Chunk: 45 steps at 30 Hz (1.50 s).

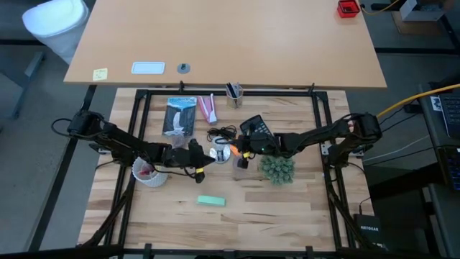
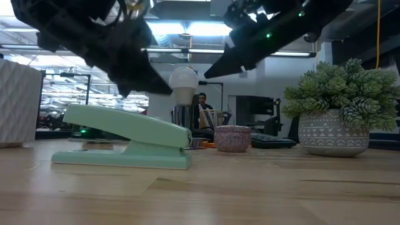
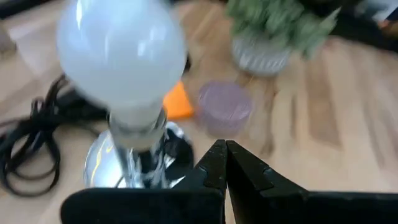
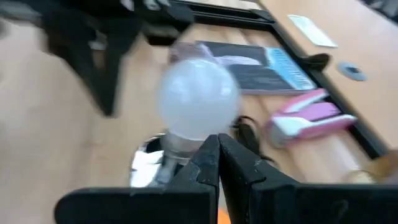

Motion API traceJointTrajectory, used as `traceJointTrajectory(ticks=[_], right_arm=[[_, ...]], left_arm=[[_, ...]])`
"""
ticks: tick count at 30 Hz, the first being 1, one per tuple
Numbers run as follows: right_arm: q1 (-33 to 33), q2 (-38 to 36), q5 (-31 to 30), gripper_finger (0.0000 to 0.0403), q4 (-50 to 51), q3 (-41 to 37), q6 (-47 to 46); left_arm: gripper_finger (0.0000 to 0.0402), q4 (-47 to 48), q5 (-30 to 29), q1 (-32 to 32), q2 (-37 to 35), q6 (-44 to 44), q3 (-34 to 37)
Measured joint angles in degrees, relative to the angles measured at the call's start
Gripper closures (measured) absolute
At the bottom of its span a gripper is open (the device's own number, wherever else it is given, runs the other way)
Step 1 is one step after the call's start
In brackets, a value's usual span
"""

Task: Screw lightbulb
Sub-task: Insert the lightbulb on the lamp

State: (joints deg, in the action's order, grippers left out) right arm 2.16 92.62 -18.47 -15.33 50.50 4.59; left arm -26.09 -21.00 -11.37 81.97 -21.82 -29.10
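The frosted-white lightbulb stands upright, its narrow screw base in a shiny silver socket disc on the table's middle. My left gripper is shut and hangs just left of the bulb. My right gripper is shut too, and its tip stands by the bulb's right side. The low view shows a small gap between each tip and the bulb.
A mint green stapler lies nearest the front edge. A potted plant stands to the right, with a small purple tin beside the socket. A black cord, a white cup, a calculator and a book surround the middle.
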Motion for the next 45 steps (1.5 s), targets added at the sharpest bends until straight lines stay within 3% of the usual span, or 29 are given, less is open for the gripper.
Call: traceJointTrajectory(ticks=[10,17,45], right_arm=[[-5.7,0.6,4.1,0.0391,-2.1,0.0,-1.3],[-5.5,2.4,8.8,0.0391,-6.2,0.1,-1.3],[-5.1,4.2,12.3,0.0391,-5.2,0.0,-1.3]], left_arm=[[0.0401,-0.1,-7.9,0.1,-3.6,4.5,0.0],[0.0401,-0.1,-8.1,0.6,-3.6,4.7,0.0],[0.0401,0.2,-12.4,0.7,-3.6,5.3,0.0]])
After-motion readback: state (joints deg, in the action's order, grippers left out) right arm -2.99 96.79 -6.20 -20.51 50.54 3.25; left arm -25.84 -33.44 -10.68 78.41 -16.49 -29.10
